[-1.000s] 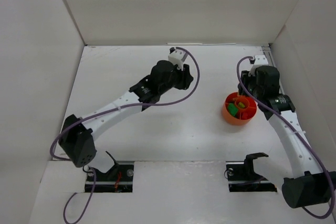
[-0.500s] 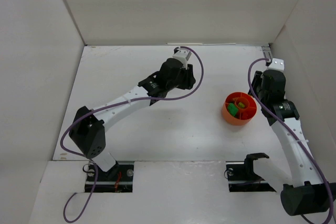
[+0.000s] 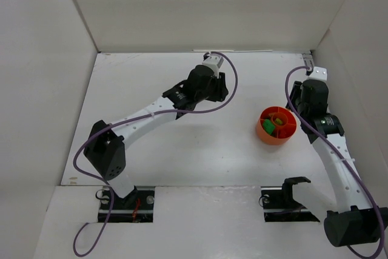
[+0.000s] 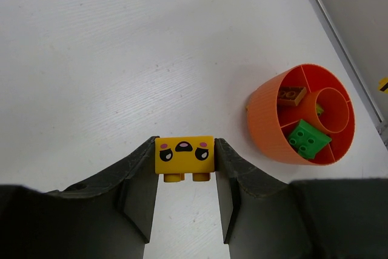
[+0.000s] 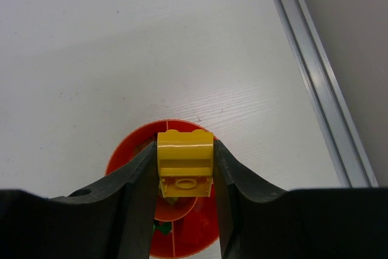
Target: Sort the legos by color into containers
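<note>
Holding the right gripper over the bowl to drop its pinched yellow brick, I had the left gripper pinching a face brick nearby.

The top external camera sits high behind the arm bases and looks down over the whole white table. Each wrist camera looks down from well above the tabletop. All three views share the orange bowl (nearest in the right wrist view).
</note>
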